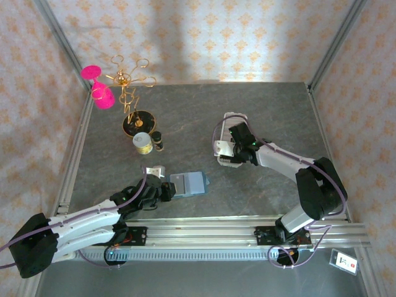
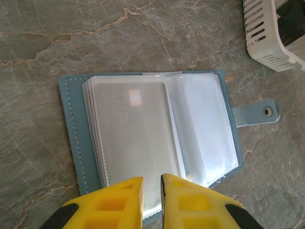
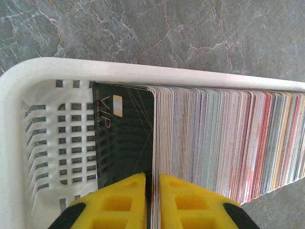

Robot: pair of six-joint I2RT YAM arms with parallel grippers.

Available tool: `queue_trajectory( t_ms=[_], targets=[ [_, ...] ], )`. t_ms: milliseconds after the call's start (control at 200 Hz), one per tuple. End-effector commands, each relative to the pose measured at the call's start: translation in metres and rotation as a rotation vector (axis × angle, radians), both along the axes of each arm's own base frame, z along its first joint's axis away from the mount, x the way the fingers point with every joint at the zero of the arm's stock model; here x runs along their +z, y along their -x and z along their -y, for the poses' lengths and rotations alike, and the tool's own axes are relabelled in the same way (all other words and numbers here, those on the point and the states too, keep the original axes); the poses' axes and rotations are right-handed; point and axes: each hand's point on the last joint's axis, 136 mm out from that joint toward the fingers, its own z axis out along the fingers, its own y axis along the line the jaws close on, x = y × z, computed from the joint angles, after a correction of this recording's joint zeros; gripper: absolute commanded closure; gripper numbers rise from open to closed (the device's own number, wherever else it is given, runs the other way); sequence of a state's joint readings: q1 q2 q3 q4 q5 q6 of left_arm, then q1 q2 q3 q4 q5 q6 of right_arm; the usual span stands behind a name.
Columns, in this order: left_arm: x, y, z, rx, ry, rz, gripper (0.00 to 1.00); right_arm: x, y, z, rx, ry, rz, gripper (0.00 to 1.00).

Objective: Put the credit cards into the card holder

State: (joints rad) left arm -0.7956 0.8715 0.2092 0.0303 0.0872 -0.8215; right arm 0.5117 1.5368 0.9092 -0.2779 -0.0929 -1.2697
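Since every sleeve I can see looks empty, all the filing is left: my right tool point(image 3: 152, 179) is still part open at the foremost of the credit cards point(image 3: 214, 143), thin glossy edges packed upright in a slotted white tray point(image 3: 28, 95). My left tool point(image 2: 152, 183) is empty and part open above the card holder point(image 2: 76, 124), which lies open, teal and stitched, on the veined desk point(image 2: 71, 38), at 8 o'clock from the tray.
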Motion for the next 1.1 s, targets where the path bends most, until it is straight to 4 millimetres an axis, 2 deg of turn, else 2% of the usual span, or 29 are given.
queue_trajectory(
  t_ms=[0, 345, 471, 666, 746, 866, 1056, 1091],
  targets=[
    [-0.001, 0.0, 0.0, 0.017, 0.04, -0.006, 0.82, 0.034, -0.019, 0.004, -0.057, -0.017, 0.109, 0.87],
    [0.0, -0.001, 0.001, 0.015, 0.05, -0.006, 0.82, 0.041, -0.019, 0.005, -0.058, -0.031, 0.121, 0.88],
    [0.0, -0.001, 0.001, 0.018, 0.05, -0.005, 0.82, 0.04, -0.017, 0.004, -0.053, -0.04, 0.11, 0.95],
    [0.0, -0.001, 0.0, 0.021, 0.048, -0.003, 0.82, 0.037, -0.005, 0.0, -0.028, -0.072, 0.069, 0.99],
    [-0.001, -0.001, 0.0, 0.023, 0.048, -0.003, 0.82, 0.035, -0.001, 0.0, -0.026, -0.081, 0.062, 0.92],
    [-0.002, -0.001, 0.0, 0.02, 0.045, -0.006, 0.82, 0.029, 0.002, 0.0, -0.029, -0.079, 0.045, 0.86],
    [-0.003, 0.0, -0.001, 0.02, 0.046, -0.008, 0.82, 0.022, 0.0, 0.0, -0.034, -0.067, 0.025, 0.86],
    [-0.003, 0.0, -0.002, 0.021, 0.044, -0.007, 0.82, 0.021, 0.001, -0.001, -0.032, -0.069, 0.017, 0.84]
  ],
)
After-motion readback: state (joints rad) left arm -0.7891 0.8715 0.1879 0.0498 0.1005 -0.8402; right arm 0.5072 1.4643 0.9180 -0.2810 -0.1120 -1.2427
